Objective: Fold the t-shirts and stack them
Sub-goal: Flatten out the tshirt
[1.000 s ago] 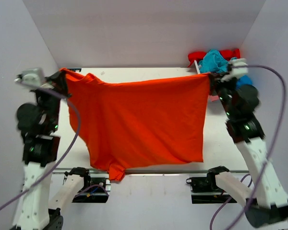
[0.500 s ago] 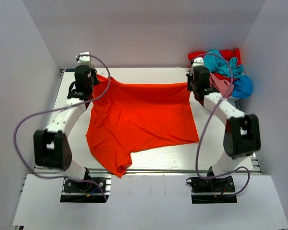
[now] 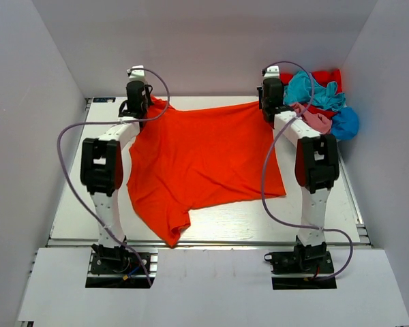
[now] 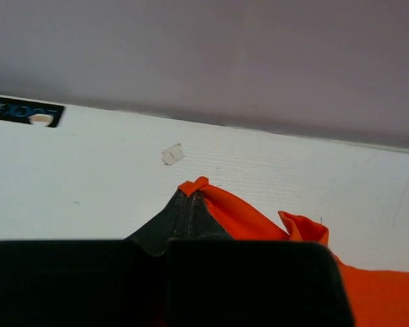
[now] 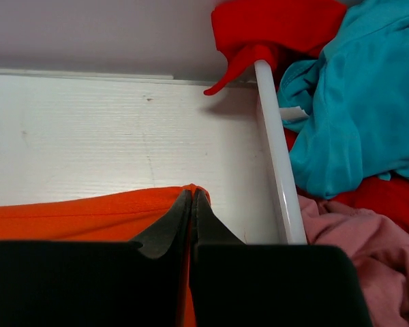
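A bright orange-red t-shirt (image 3: 198,160) lies spread over the white table (image 3: 75,197), its lower hem bunched toward the near edge. My left gripper (image 3: 138,102) is shut on the shirt's far left corner (image 4: 194,185). At the far right corner (image 5: 189,191), my right gripper (image 3: 267,103) is shut on the cloth. Both arms reach far back toward the rear wall. A heap of other t-shirts, teal (image 3: 308,88), pink (image 3: 315,121), red (image 3: 325,75) and blue (image 3: 345,124), sits at the back right.
White walls close in the table at the back and both sides. A white rail (image 5: 276,150) separates the heap from the table surface. A small white scrap (image 4: 172,154) and a dark label (image 4: 24,109) lie near the back left edge.
Both arms have swung from raised and near to stretched far back, carrying the shirt's top edge away and laying the cloth down flat on the table. The grips have held.
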{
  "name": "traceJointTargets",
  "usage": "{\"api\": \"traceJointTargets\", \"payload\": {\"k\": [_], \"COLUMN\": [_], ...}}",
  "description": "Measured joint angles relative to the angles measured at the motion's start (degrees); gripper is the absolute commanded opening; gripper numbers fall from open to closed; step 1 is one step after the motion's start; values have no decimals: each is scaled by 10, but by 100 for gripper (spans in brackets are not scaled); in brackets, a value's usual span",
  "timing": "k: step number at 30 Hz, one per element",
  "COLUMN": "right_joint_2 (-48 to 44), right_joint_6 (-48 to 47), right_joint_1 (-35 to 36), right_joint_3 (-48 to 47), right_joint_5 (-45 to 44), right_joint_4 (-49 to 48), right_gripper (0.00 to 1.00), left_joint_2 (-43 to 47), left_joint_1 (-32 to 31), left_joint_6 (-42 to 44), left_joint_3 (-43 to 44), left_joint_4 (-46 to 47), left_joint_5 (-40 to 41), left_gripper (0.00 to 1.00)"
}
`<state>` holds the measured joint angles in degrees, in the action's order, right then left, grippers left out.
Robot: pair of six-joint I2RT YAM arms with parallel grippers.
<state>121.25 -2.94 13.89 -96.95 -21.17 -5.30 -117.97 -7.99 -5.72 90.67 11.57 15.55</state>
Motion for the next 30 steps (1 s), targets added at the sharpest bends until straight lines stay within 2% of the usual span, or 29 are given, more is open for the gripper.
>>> {"api": "traceJointTargets", "payload": {"k": [4,8,11,14,15,16,17,18,19,20,22,23,25,30], "right_joint_2": [41,77,101,126,135,145,155,167,177,186,191,191,190,150], "right_joint_6": [-7,-14,-19,-24,-27,-33,-37,-42,-42,-47,-55,-58,-65,-69], "right_joint_1": [0,0,0,0,0,0,0,0,0,0,0,0,0,4], "right_joint_3": [-25,-54,-82,-118,-129,-140,-150,-163,-175,-185,-188,-188,-188,-165], "right_joint_5": [-12,-17,-19,-26,-31,-39,-45,-52,-56,-59,-63,-61,-50,1], "right_joint_4": [-2,-7,-8,-11,-16,-24,-29,-31,-33,-33,-29,-25,-21,16], "right_gripper": [0,0,0,0,1,5,14,38,53,66,82,86,90,90], "left_joint_2": [-89,-191,-240,-261,-265,-268,-271,-276,-282,-288,-298,-298,-296,-270], "left_joint_1": [0,0,0,0,0,0,0,0,0,0,0,0,0,0], "left_joint_6": [16,21,22,22,21,20,21,21,22,20,16,16,16,7], "left_joint_3": [49,160,225,254,258,263,268,276,287,300,328,333,340,339], "left_joint_4": [30,20,7,2,2,3,3,2,0,-5,-17,-23,-29,-85], "left_joint_5": [-43,-63,-63,-63,-62,-62,-61,-61,-59,-57,-55,-55,-54,-58], "left_gripper": [0,0,0,1,5,14,29,85,100,100,100,100,100,100]}}
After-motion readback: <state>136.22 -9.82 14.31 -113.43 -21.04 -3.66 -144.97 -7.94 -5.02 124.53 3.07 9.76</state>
